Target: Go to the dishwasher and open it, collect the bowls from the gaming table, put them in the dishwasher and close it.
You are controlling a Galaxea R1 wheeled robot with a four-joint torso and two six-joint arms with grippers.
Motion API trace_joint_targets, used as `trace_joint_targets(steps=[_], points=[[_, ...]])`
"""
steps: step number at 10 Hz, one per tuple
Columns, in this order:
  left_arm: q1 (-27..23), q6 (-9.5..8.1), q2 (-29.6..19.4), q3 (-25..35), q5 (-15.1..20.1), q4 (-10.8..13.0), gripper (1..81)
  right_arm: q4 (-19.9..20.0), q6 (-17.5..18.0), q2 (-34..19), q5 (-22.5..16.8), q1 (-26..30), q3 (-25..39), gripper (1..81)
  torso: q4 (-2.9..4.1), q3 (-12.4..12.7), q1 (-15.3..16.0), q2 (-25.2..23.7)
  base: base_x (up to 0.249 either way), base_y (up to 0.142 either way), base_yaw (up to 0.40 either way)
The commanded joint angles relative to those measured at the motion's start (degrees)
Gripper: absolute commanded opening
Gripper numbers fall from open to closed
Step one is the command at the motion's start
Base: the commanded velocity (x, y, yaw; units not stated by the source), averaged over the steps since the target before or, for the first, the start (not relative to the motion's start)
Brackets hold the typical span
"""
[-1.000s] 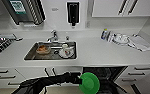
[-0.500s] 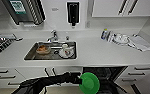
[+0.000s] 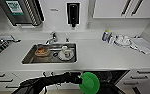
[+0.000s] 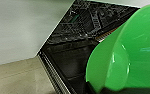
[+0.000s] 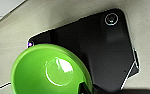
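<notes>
My left arm comes in from the lower left of the head view, and its gripper (image 3: 79, 80) is shut on the rim of a lime-green bowl (image 3: 89, 82). The bowl is tilted on edge in front of the open dishwasher (image 3: 112, 78), below the counter. In the left wrist view this bowl (image 4: 131, 52) looms large beside the dishwasher's dark interior and wire racks (image 4: 76, 32). In the right wrist view the same lime-green bowl (image 5: 49, 71) hangs over the floor, with my right gripper (image 5: 87, 88) shut on its rim. The gaming table is out of view.
A white counter (image 3: 98, 56) runs across the head view, with a steel sink (image 3: 28, 58) holding a brownish dish (image 3: 41, 51) and a white cup (image 3: 64, 49). A tap (image 3: 51, 38), bottles and cloths (image 3: 123, 40) stand behind. White drawers (image 3: 144, 75) flank the dishwasher.
</notes>
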Motion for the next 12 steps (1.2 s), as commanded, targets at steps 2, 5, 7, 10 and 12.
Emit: trace_joint_targets(steps=[2, 5, 7, 10, 12], points=[[-7.9, -0.01, 0.9, 0.3, 1.0, 0.0, 1.0, 0.0, -0.2, -1.1, -3.9, 1.0, 0.5, 1.0, 0.0, 0.0, 0.0, 0.0, 0.0, 0.0, 0.0], [-8.1, 0.08, 4.2, -3.5, -0.8, 0.0, 1.0, 0.0, -0.2, -0.9, -4.0, 1.2, 0.5, 1.0, 0.0, 0.0, 0.0, 0.0, 0.0, 0.0, 0.0], [-8.1, 0.61, 7.7, -7.5, -1.0, 0.0, 1.0, 0.0, -0.2, -0.8, -4.0, 1.2, 0.5, 1.0, 0.0, 0.0, 0.0, 0.0, 0.0, 0.0, 0.0], [-8.2, 0.61, 10.7, -8.6, -1.0, 1.1, 1.0, 0.0, -0.2, -0.6, -4.1, 1.2, 0.5, 1.0, 0.0, 0.0, 0.0, 0.0, 0.0, 0.0, 0.0], [-8.4, 0.61, 12.5, -9.3, -1.0, 1.2, 1.0, 0.0, -0.2, -0.5, -4.1, 1.2, 0.5, 1.0, 0.0, -1.6, 0.0, 0.0, 0.0, 0.0, 0.0]])
